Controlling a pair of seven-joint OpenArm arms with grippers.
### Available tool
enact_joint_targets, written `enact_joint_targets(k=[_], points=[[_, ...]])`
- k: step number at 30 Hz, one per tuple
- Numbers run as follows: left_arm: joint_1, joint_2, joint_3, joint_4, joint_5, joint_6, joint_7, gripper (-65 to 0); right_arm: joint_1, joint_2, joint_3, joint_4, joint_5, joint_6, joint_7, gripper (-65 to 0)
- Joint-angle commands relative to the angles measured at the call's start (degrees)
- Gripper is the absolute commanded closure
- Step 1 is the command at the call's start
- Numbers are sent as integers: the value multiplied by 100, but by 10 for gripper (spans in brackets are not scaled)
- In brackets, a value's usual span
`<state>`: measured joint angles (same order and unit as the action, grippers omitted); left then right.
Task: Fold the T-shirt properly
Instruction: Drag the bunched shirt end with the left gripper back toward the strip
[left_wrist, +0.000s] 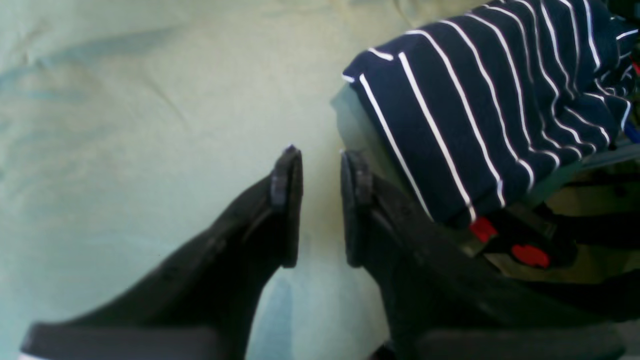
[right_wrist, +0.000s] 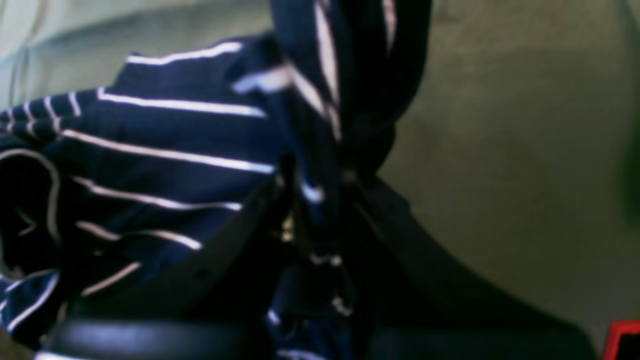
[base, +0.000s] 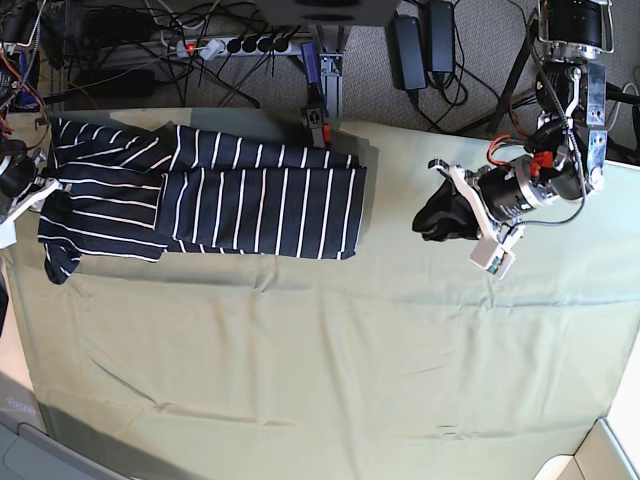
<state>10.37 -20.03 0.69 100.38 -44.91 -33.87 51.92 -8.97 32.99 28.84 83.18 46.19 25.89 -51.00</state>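
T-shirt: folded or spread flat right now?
Partly folded: the T-shirt lies as a doubled-over strip on the green cloth, one end bunched in the right hand.

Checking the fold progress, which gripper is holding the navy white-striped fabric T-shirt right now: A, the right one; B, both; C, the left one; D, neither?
A: the right gripper is shut on a bunch of the navy white-striped fabric T-shirt, while the left gripper hangs empty over the green cloth, apart from the shirt.

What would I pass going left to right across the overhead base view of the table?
Right gripper pinching the shirt's bunched end → striped T-shirt → bare green cloth → left gripper, holding nothing.
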Motion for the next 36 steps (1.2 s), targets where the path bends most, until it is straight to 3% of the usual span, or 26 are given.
enact_joint_targets(k=[1,6,15,24,36], points=[[-22,-52,-26,90,-114,42,-197,-164,118,142,50,151,166,345,-17,0],[157,129,22,90,28,39,-221,-164,369,129,50,538,286,345,-535,0],[153,321,590,90,695,44,-584,-164,562,125,50,870,367,345,-638,0],[153,428,1143,90,984,48,-931,-164,562,81,48,1244,697,348,-793,0],[37,962,1147,-393,1196,48,-1021,-164,562,-529,2,1853,782,348,-824,0]])
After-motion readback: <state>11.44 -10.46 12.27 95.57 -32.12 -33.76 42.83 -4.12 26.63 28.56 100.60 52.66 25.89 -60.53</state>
